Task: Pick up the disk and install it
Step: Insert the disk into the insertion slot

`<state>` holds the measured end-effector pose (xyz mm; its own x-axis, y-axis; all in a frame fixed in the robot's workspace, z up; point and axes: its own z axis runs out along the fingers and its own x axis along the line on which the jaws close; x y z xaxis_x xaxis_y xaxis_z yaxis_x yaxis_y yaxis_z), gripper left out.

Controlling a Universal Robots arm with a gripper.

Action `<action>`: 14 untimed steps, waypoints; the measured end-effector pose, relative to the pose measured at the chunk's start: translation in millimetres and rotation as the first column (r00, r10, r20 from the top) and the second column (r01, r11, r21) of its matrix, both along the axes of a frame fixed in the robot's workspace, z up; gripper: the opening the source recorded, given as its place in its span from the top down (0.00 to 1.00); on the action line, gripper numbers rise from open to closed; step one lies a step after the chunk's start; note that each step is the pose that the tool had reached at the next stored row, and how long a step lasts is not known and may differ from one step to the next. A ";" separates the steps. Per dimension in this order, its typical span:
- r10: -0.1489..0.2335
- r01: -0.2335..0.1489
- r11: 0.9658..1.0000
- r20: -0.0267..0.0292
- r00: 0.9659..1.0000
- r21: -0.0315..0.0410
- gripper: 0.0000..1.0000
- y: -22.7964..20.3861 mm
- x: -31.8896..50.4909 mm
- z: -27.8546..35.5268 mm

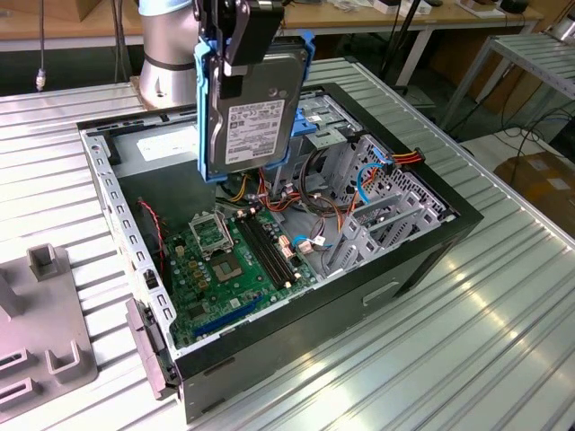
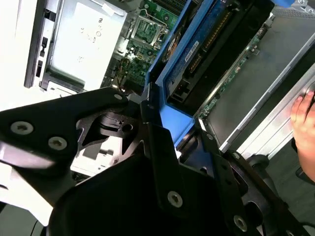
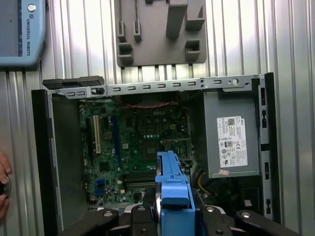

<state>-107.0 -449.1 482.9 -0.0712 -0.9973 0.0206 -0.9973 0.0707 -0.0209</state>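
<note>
Upper centre of the exterior view: black gripper clenched on flat silver-grey rectangular disk edged by blue plastic rails. Disk hangs upright, white label outward, above open black computer case; green motherboard lower centre, apart from it.

We see the disk, silver-grey with a white label and blue rails, held upright on edge above the open computer case; the pincer clamps its top.
</note>
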 end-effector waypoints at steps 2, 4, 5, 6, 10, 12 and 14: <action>0.000 0.000 1.000 0.000 1.000 0.000 0.63 -1.2 7.4 -0.7; 0.000 0.000 1.000 0.000 1.000 0.000 0.63 -1.7 15.7 -1.3; 0.000 0.000 1.000 0.000 1.000 0.000 0.63 -1.8 19.6 -1.5; 0.000 0.000 1.000 0.000 1.000 0.000 0.63 -1.9 24.8 -1.8; 0.000 0.000 1.000 0.000 1.000 0.000 0.63 -2.0 45.3 -2.4; 0.000 0.000 1.000 0.000 1.000 0.000 0.63 -2.0 54.1 -2.7; -0.001 0.001 1.000 0.000 1.000 0.000 0.63 -2.8 59.6 -2.8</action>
<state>-47.3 -451.9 480.1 -0.0721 -0.9972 0.0209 -0.9972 0.0717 -0.0206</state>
